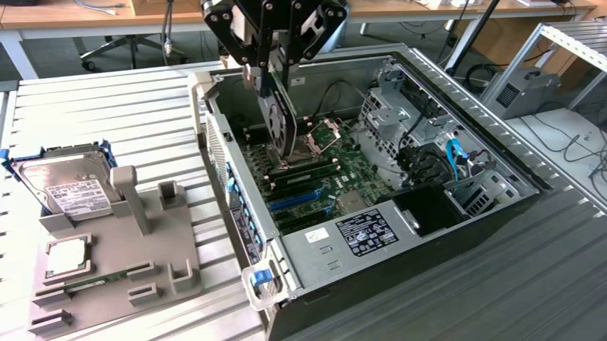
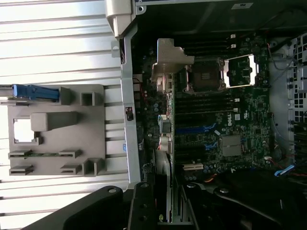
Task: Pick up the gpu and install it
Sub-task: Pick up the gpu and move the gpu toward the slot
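My gripper [image 1: 267, 71] hangs over the open computer case [image 1: 493, 206] and is shut on the gpu [image 1: 278, 114], a dark flat card with a round fan face, held on edge and pointing down. The card's lower end is just above the green motherboard [image 1: 356, 170], near the black memory slots. In the wrist view the gpu [image 2: 164, 139] shows edge-on, running from the gripper [image 2: 168, 213] out to its pale metal bracket [image 2: 169, 57], which lies by the case's rear wall. The blue expansion slots [image 2: 194, 129] lie beside the card.
A grey fixture [image 1: 142, 249] stands at the exterior view's left with a silver hard drive [image 1: 62, 188] in a blue caddy, a pale square chip [image 1: 67, 257] and a narrow green memory stick [image 1: 95, 278]. Cables and drive cages [image 1: 446, 163] fill the case's right side.
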Controlling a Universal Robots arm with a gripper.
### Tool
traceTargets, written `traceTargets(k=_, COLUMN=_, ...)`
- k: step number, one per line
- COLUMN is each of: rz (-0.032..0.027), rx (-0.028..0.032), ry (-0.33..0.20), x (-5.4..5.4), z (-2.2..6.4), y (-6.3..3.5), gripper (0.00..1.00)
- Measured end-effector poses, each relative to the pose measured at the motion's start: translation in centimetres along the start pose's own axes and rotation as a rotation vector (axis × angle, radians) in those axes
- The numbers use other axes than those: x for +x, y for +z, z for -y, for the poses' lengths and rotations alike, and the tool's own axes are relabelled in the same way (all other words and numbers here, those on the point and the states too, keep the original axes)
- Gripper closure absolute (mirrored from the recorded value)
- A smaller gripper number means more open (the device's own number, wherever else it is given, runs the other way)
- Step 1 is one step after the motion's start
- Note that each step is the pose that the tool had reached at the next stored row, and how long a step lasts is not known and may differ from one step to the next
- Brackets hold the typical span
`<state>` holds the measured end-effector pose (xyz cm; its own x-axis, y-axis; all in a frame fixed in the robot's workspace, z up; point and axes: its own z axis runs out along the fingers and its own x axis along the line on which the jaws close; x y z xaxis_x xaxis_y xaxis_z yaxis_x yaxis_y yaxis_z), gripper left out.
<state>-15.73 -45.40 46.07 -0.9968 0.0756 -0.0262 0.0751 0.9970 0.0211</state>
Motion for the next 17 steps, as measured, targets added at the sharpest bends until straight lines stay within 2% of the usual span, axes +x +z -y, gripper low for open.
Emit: traceTargets(k=17, rz=0.0, rx=0.0, ry=0.0, x=-0.98, z=-0.07, y=0.07, gripper=0.74)
